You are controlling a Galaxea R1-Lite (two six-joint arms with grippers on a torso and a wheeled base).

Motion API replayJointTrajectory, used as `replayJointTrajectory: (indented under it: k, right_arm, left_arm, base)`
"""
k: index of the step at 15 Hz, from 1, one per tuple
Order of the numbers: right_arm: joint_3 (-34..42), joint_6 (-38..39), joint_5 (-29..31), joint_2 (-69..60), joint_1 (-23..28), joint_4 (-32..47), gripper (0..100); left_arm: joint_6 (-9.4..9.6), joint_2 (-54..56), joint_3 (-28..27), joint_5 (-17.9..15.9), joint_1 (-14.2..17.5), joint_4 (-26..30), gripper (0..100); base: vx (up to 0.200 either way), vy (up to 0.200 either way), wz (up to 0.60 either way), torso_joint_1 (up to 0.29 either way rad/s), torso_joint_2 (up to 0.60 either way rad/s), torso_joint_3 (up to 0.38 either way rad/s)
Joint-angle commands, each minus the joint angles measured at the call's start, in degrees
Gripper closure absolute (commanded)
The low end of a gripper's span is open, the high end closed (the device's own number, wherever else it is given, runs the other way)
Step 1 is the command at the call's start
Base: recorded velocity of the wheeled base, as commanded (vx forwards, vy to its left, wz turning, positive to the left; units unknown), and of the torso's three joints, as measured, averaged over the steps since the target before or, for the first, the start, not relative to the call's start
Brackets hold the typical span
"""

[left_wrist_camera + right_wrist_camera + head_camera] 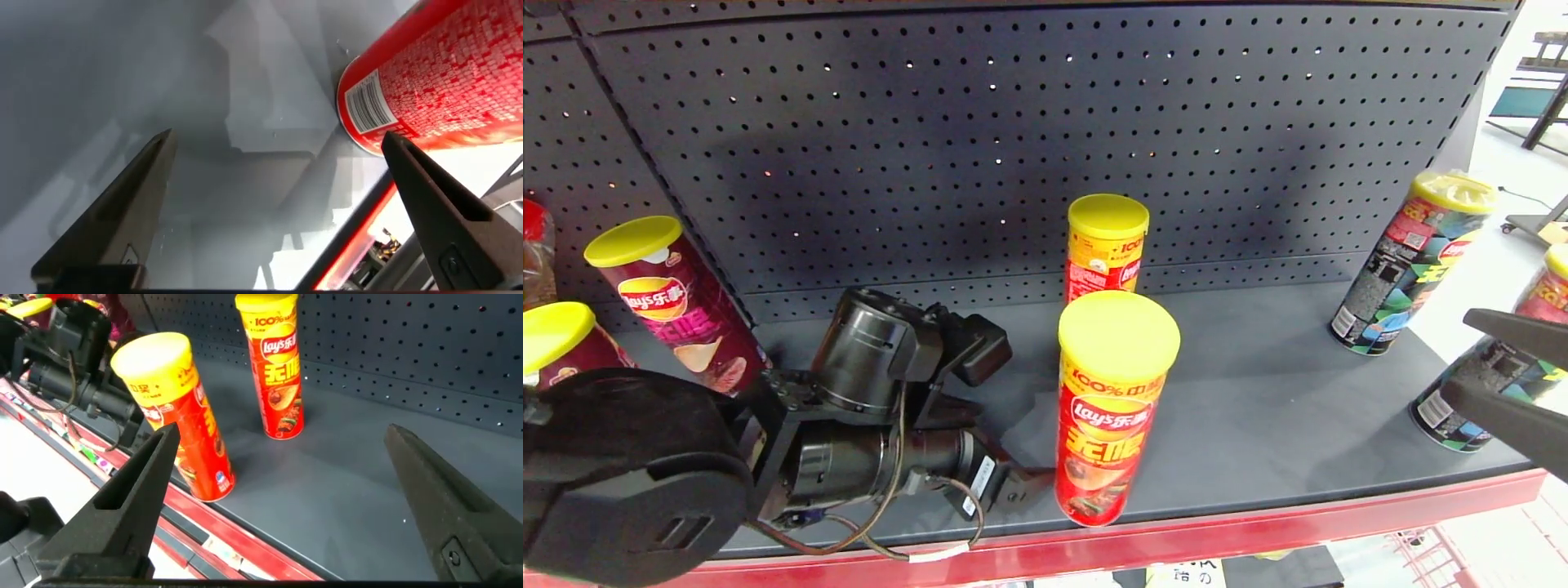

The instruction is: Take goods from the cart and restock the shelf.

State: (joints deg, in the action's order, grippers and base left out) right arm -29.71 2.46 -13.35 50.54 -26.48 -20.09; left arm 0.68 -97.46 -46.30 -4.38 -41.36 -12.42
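Left gripper (276, 139) is lowest and closest, laid out over the dark grey shelf (1258, 408) near its red front lip. Its fingers are spread wide with nothing between them. Just beside one fingertip stands the front red chips can (1112, 408), upright, yellow lid on, close to the shelf's front edge. Whether the finger brushes its base I cannot tell. Straight behind it, near the pegboard back (1013, 122), a second red chips can (1104, 249) also stands upright. To the robot's left are two purple chips cans (678, 302), and to its right two dark patterned cans (1409, 261). The nearer of those is partly behind the right gripper (1462, 353), which hangs at the shelf's end with fingers wide and empty. To my eye the front red can is placed and let go, but that step isn't quite finished. The bare stretch between the red cans and the dark ones suggests plenty of restocking is left, with both grippers free for goods from the cart.
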Motion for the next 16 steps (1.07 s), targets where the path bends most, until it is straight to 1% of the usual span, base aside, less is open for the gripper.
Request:
replayJointTrajectory:
  k: [1, 4, 10, 12, 16]
  right_arm:
    - [0.1, 0.0, 0.0, 0.3, 0.2, 0.0, 0]
    - [0.0, 0.1, -0.1, 0.3, 0.6, 0.0, 0]
    - [-0.1, 0.1, -0.1, 0.4, 0.7, -0.1, 0]
    - [-0.1, 0.1, -0.1, 0.4, 0.7, -0.1, 0]
    - [-0.3, 0.1, -0.1, 0.4, 0.7, -0.1, 0]
  left_arm:
    - [-0.07, -1.4, -1.1, -0.2, -0.7, 0.0, 0]
    - [-0.07, -1.9, -1.4, -0.3, -1.4, 0.0, 0]
    - [-0.07, -3.3, -2.6, -0.3, -1.4, 0.0, 0]
    - [-0.07, -3.3, -2.6, -0.3, -1.9, 0.0, 0]
    - [-0.16, -3.6, -2.6, -0.4, -2.0, 0.0, 0]
  base:
    - [0.000, 0.000, 0.00, 0.000, 0.00, 0.000]
    - [0.000, 0.000, 0.00, 0.000, 0.00, 0.000]
    - [0.000, 0.000, 0.00, 0.000, 0.00, 0.000]
    - [0.000, 0.000, 0.00, 0.000, 0.00, 0.000]
    - [0.000, 0.000, 0.00, 0.000, 0.00, 0.000]
